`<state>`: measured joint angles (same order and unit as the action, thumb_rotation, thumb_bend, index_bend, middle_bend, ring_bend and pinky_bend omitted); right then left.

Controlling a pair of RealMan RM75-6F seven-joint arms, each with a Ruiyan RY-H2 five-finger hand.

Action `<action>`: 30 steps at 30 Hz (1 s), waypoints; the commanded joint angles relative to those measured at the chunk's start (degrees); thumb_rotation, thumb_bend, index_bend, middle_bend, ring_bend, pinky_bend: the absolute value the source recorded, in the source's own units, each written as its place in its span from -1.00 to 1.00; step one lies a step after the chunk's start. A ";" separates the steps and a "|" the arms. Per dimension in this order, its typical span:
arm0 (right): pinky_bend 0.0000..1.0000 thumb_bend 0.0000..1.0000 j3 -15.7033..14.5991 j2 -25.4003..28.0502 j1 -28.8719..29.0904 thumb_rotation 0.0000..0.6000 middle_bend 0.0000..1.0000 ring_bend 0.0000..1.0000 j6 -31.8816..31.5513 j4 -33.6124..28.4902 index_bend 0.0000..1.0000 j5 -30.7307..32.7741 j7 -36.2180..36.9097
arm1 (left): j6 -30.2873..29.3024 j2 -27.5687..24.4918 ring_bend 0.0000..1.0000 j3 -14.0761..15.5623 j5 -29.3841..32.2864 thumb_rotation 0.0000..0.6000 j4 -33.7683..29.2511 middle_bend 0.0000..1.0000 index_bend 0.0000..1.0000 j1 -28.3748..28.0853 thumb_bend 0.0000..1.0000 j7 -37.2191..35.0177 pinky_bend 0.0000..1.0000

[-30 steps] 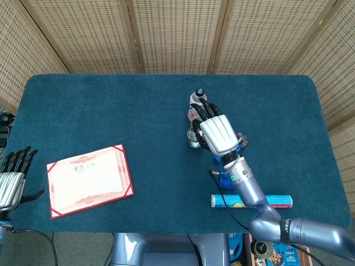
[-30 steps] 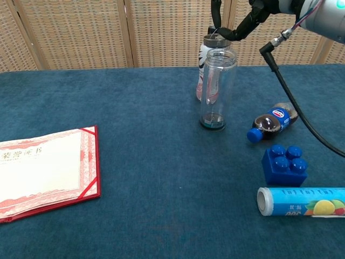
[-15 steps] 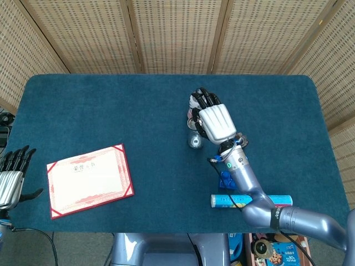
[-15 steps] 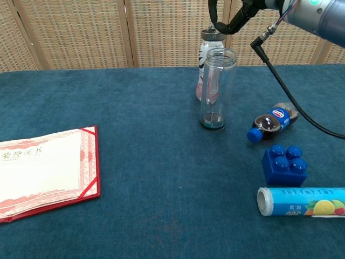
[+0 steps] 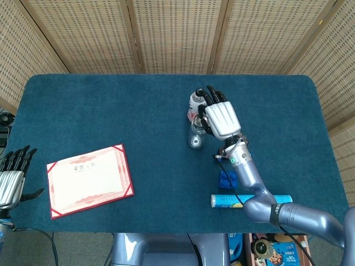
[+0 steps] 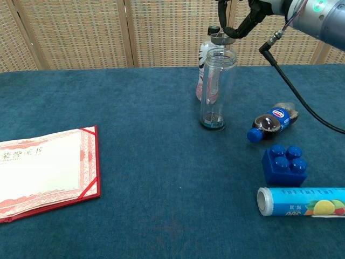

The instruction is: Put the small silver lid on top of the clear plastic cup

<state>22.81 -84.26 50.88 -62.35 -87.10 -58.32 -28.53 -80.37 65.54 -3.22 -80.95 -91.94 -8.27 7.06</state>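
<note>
Lid carried over to the cup, just above its mouth

My right hand [image 6: 237,24] pinches the small silver lid [image 6: 219,38] between fingertips, and since half a second ago it has moved from beside the white bottle [image 6: 203,65] to a place right over the rim of the clear plastic cup [image 6: 218,89]; I judge it is nearly lined up and only the lowering and letting go remain, though I cannot tell if the lid touches the rim already. The white bottle stands close behind the cup and could be knocked by my fingers. On the desk [image 6: 161,189] near the cup lie a small cola bottle [image 6: 271,123], a blue brick [image 6: 284,164] and a blue tube [image 6: 302,201]; the red certificate [image 6: 43,172] is well apart. My left hand [image 5: 12,177] waits at the desk's edge, fingers apart, holding nothing.
</note>
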 commanded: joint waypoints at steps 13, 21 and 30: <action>-0.57 0.15 -1.95 -1.77 -0.54 1.00 -0.56 -0.94 -0.38 3.38 0.19 0.45 2.81 | 0.39 0.17 -1.00 0.07 0.12 1.00 -0.20 -1.00 -1.00 -0.22 -0.75 0.76 -1.00; -0.57 0.15 -2.28 -2.85 -0.12 1.00 -0.56 -0.94 -0.25 5.34 0.19 0.23 3.47 | 0.71 0.23 -1.00 0.01 0.43 1.00 -0.12 -1.00 -1.00 -0.35 -0.75 0.87 -1.00; -0.57 0.15 -2.52 -3.26 0.00 1.00 -0.56 -0.94 -0.81 4.92 0.19 -0.24 3.41 | 1.18 0.38 -1.00 -0.01 0.56 1.00 -0.08 -1.00 -1.00 -0.65 -0.74 1.00 -1.00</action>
<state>20.30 -87.52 50.86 -63.08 -82.09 -58.51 -25.05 -79.18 65.92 -3.23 -80.39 -92.02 -8.91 8.06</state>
